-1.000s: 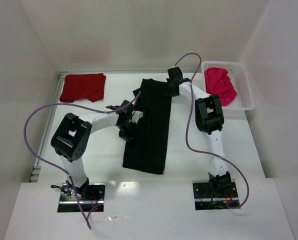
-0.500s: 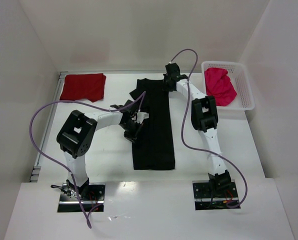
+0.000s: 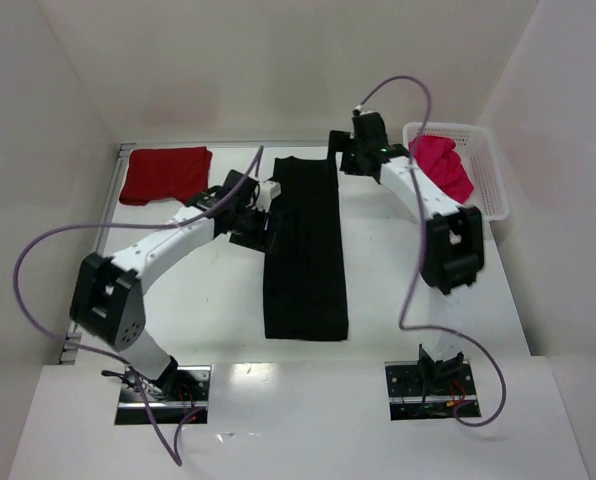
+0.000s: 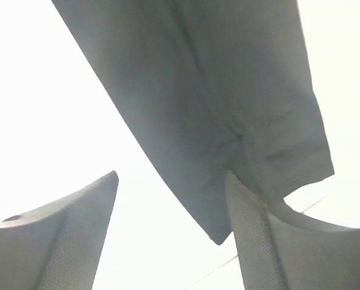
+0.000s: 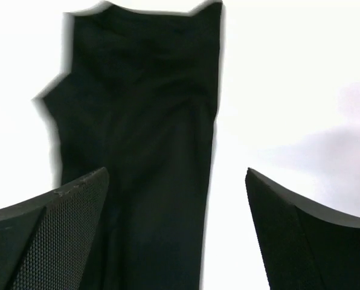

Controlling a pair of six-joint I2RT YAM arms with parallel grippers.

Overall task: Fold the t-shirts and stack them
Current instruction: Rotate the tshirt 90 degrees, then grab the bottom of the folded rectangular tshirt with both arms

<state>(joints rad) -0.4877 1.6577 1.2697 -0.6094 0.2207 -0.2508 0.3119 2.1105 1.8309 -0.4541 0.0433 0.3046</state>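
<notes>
Lying flat as long narrow strip down desk centre: black t-shirt point(image 3: 305, 255), far end near far edge. At strip's left edge, toward far end: left claw point(image 4: 171, 181), jaws spread wide, nothing between them; one finger point(image 4: 252, 241) just beside cloth corner, contact not resolvable. Over strip's far-right corner: right claw point(image 5: 177, 175), jaws wide, empty. Dark red t-shirt point(image 3: 165, 173) folded at far-left desk corner. Pink-red t-shirt point(image 3: 440, 168) bunched inside white basket point(image 3: 490, 182) at far-right corner.
</notes>
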